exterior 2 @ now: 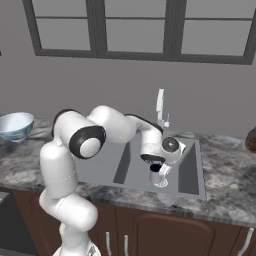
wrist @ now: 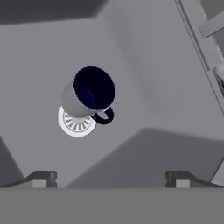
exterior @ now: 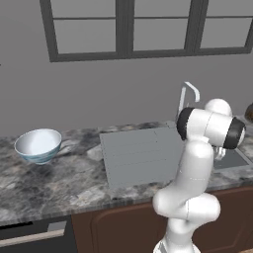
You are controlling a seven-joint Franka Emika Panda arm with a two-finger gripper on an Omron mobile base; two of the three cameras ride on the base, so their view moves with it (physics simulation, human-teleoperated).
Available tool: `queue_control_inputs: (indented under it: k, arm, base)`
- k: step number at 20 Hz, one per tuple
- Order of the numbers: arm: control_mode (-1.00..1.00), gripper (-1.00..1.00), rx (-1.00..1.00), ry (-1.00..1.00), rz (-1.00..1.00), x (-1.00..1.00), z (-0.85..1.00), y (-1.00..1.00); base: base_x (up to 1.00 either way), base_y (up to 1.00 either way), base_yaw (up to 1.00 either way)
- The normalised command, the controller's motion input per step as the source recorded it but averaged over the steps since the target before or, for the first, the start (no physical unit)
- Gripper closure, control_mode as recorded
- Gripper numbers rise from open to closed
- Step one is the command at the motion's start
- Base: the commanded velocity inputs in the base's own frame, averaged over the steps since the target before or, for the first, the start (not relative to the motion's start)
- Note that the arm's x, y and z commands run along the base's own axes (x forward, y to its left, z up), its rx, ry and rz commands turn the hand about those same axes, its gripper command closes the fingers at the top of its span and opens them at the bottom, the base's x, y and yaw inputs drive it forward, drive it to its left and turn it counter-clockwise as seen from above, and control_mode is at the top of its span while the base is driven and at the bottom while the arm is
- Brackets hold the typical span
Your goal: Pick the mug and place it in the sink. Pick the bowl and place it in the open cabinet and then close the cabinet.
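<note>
Nearest the hand camera, the gripper [wrist: 110,177] is being held with its two fingertips [wrist: 41,178] spread wide apart, and nothing is being gripped between them. Just beyond them, the mug [wrist: 89,94] is sitting free on the floor of the sink [wrist: 144,65], over the round drain grate [wrist: 76,123], its dark inside facing the camera and its dark handle pointing toward the fingers. In the right base view the gripper [exterior 2: 159,170] is being held low inside the sink [exterior 2: 200,170], directly above the mug [exterior 2: 158,178].

So the first part of the job is being judged as done: the mug is lying in the sink and is not being held.

Farther off along the counter [exterior: 59,183], the bowl [exterior: 38,145] is standing upright and untouched, well apart from the arm, on the far side of the ribbed drainboard [exterior: 141,155]; it is also being seen at the left edge of the right base view [exterior 2: 15,126]. The tap [exterior 2: 161,107] is rising behind the basin, and the window [exterior: 131,27] is set in the wall beyond.

The remaining work is being judged as the larger share: the bowl is yet to be picked up and carried to the cabinet, and the cabinet door is yet to be closed.
</note>
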Motion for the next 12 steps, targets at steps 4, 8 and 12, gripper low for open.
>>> queue_control_inputs:
  k: [4,8,12]
  arm:
    - [-1.00,-1.00,-0.03,-0.06,-0.06,-0.61,0.87,-0.03]
    - [-1.00,-1.00,0.03,-0.03,-0.17,-0.65,0.64,0.00]
    - [-1.00,-1.00,-0.11,-0.14,-0.12,-0.44,0.65,0.23]
  base:
    - [0.00,0.00,0.00]
    - [0.00,0.00,0.00]
    - [0.00,0.00,0.00]
